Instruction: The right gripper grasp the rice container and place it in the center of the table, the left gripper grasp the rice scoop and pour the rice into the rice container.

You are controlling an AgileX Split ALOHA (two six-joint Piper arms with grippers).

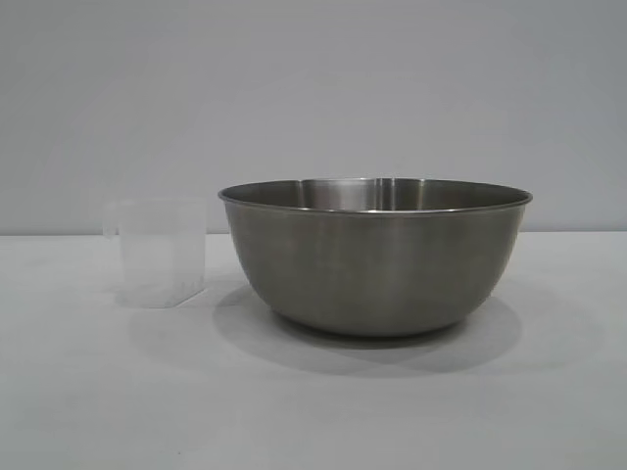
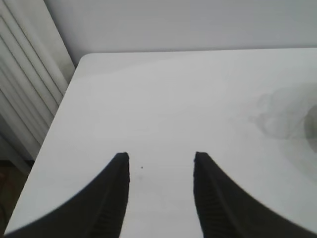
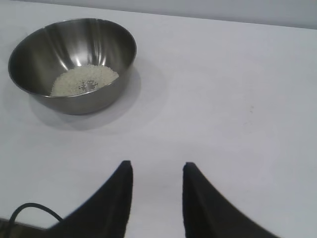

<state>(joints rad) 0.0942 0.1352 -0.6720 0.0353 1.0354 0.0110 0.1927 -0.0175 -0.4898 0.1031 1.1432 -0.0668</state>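
Evidently near its close, the job shows the rice container [image 1: 375, 257] standing upright near the middle of the table [image 1: 88, 392], with the rice scoop [image 1: 160, 253] set upright just beside it, apart from its wall, on the side toward the left arm. Seen from the right wrist, the rice [image 3: 84, 80] lies in a pale heap on the floor of the steel bowl, and no grains show on the white tabletop around it. The left gripper [image 2: 161, 163] hangs over bare table near a corner, its jaws partly open with nothing between them; the scoop appears only as a faint blur at the edge of that view. The right gripper [image 3: 156, 171] sits well apart from the bowl, jaws likewise partly open and empty. Little looks left to do, yet the light plastic scoop stands close enough to the bowl that any stray sweep by either arm could tip it or nudge the bowl off centre. Whether any grains remain in the translucent scoop cannot be told.
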